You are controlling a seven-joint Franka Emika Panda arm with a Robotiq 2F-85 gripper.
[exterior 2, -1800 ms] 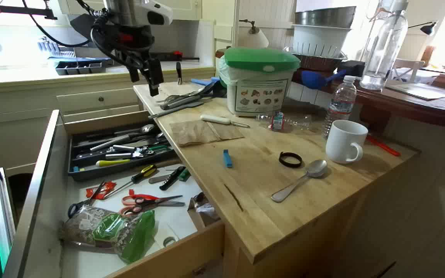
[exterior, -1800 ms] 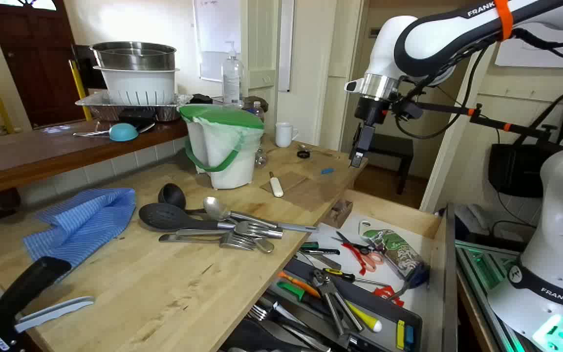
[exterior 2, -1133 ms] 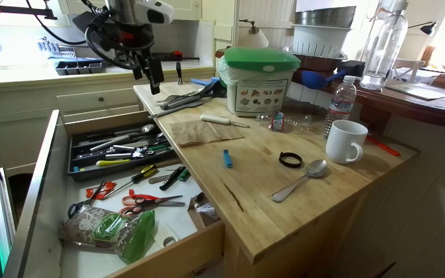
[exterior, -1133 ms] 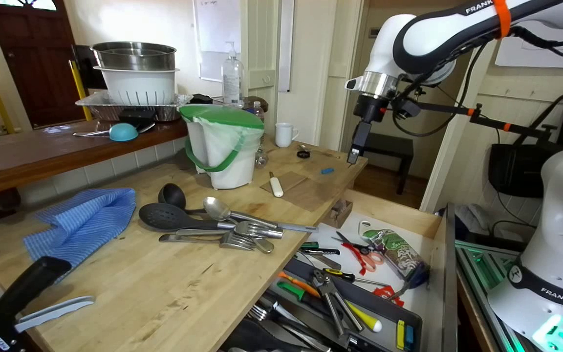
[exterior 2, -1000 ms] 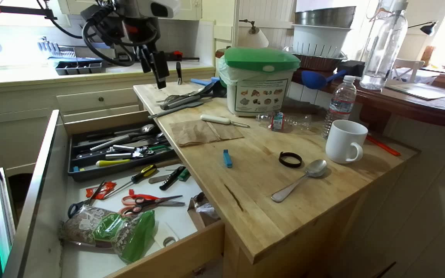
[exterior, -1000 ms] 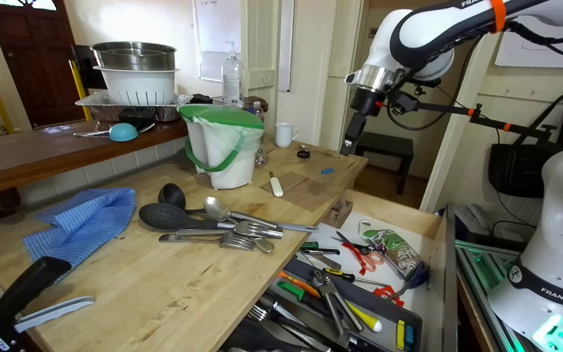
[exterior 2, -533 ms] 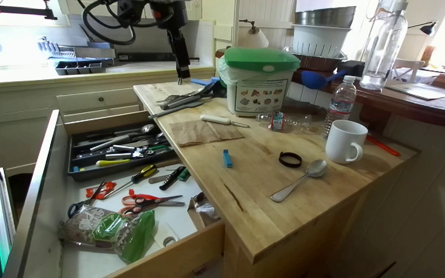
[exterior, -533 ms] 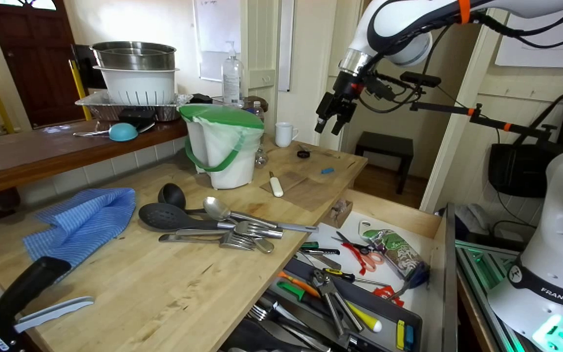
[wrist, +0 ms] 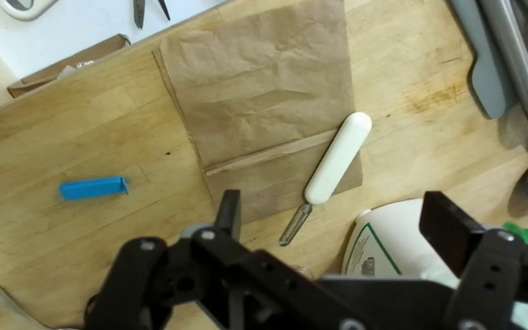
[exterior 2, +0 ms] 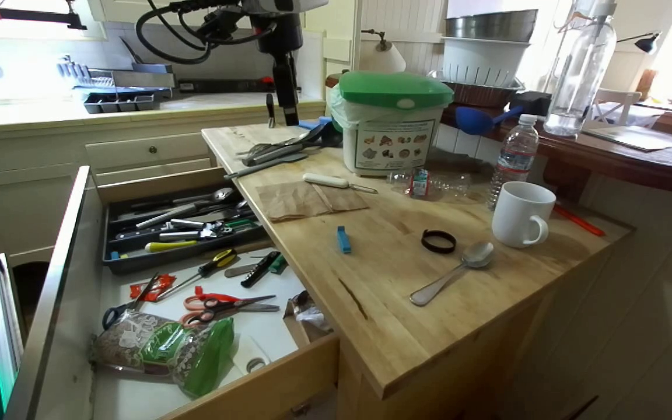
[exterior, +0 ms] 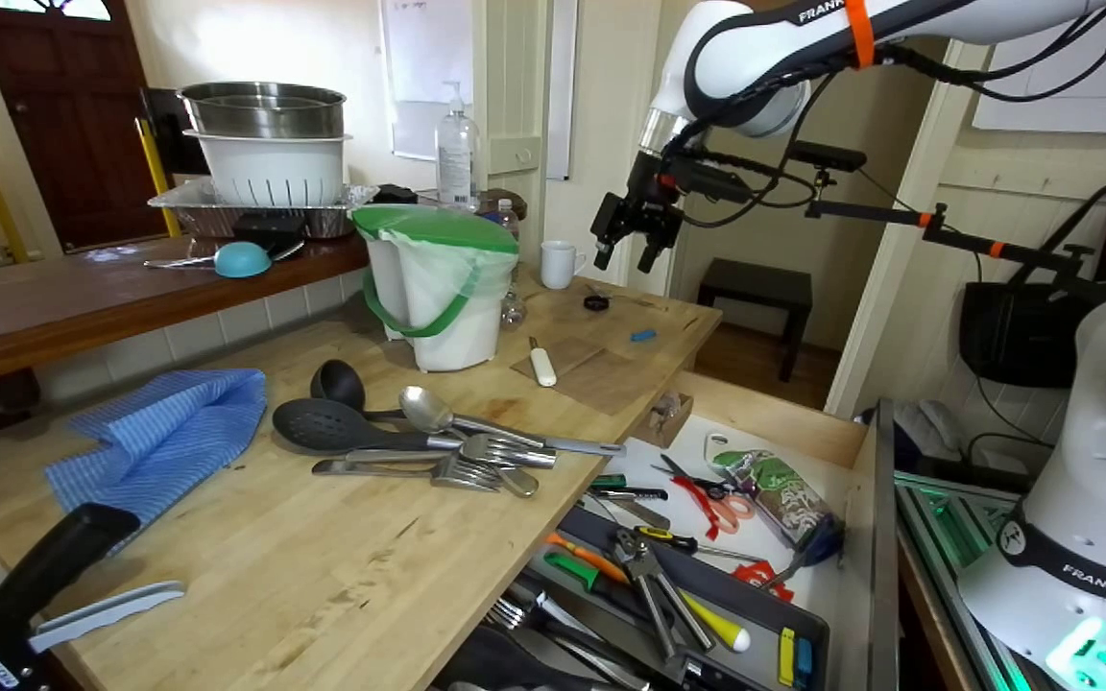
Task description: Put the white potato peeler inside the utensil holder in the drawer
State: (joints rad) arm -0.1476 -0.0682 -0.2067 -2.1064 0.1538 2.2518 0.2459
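Observation:
The white potato peeler (exterior: 542, 367) lies on the wooden countertop in both exterior views, partly on a folded brown paper (exterior 2: 289, 201). Its white handle (wrist: 338, 158) and metal blade (wrist: 295, 224) show in the wrist view. My gripper (exterior: 624, 261) hangs above the counter, apart from the peeler. In the wrist view the gripper (wrist: 332, 197) is open with nothing between its fingers, and the peeler lies beyond them. The drawer (exterior 2: 50, 280) is pulled out. The dark grey utensil holder (exterior 2: 155, 258) sits inside it, holding several utensils.
A white bucket with a green lid (exterior 2: 394, 93) stands close to the peeler. Dark ladles and forks (exterior: 361, 427) are piled on the counter. A blue clip (wrist: 93, 188), black ring (exterior 2: 438, 241), spoon (exterior 2: 451, 274) and white mug (exterior 2: 522, 213) lie or stand around.
My gripper has moved left and up in an exterior view, over the counter, and has turned so both fingers show apart. The peeler, drawer and utensil holder have not moved.

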